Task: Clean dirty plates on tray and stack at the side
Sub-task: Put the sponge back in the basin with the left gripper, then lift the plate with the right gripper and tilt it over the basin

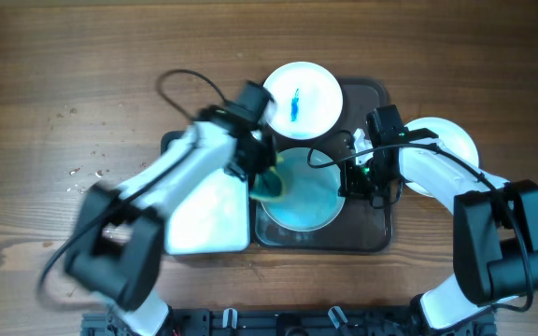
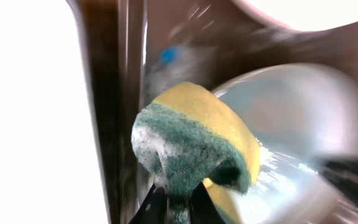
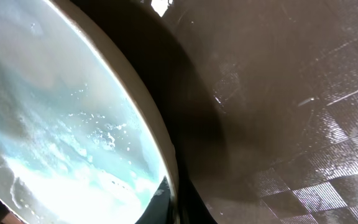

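Observation:
On the dark brown tray lies a plate covered in pale blue suds. My left gripper is shut on a yellow and green sponge, which sits at that plate's left edge. From the right, my right gripper is shut on the same plate's rim; in the right wrist view the rim runs between the right gripper. A second plate with a blue smear lies at the tray's far end. A third white plate rests on the table right of the tray, partly under my right arm.
A white rectangular tray lies left of the brown tray, mostly under my left arm. A cable loops above the left arm. Bare wooden table surrounds both trays.

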`<action>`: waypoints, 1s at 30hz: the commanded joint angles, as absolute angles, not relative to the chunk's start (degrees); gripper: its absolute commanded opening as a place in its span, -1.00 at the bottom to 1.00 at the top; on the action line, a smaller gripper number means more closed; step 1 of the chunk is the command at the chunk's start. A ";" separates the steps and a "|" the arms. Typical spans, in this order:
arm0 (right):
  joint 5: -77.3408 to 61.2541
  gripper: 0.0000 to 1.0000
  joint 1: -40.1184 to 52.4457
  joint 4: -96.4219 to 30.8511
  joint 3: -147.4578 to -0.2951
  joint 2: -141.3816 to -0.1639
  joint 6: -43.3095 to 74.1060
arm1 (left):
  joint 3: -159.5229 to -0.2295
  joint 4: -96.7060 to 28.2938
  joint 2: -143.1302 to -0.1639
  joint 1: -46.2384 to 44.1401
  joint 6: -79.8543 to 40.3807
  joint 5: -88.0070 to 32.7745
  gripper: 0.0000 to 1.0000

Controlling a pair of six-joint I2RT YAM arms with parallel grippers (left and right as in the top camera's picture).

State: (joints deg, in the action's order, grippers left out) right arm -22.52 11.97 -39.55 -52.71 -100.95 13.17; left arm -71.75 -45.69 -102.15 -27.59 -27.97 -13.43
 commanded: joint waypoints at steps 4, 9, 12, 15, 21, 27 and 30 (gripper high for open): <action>-14.96 -0.92 11.33 -41.47 -53.60 -101.89 11.84 | -73.82 -60.69 -75.72 -18.59 -23.14 -1.37 -0.92; -6.24 -0.91 14.17 -50.65 -60.20 -91.20 11.57 | -66.22 -64.49 -75.77 -14.76 -23.86 2.48 -0.90; -4.34 -0.91 17.34 -54.72 -63.99 -82.30 11.60 | -55.27 -55.83 -75.90 -13.28 -27.68 0.56 -0.81; -3.11 -0.91 20.29 -56.27 -66.87 -78.78 11.55 | -54.17 -54.94 -75.81 -12.86 -27.40 -2.09 -0.23; 7.86 -0.91 34.24 -51.88 -69.71 -79.55 12.01 | -67.77 -64.84 -68.25 -9.63 -27.42 -2.09 0.69; 22.06 -0.91 49.21 -36.16 -69.71 -84.60 12.19 | -73.80 -67.40 -55.57 -5.65 -27.42 -1.80 1.00; 35.00 -0.91 55.55 -29.82 -69.71 -84.88 11.42 | -73.80 -67.77 -50.43 -4.16 -27.44 -0.75 1.00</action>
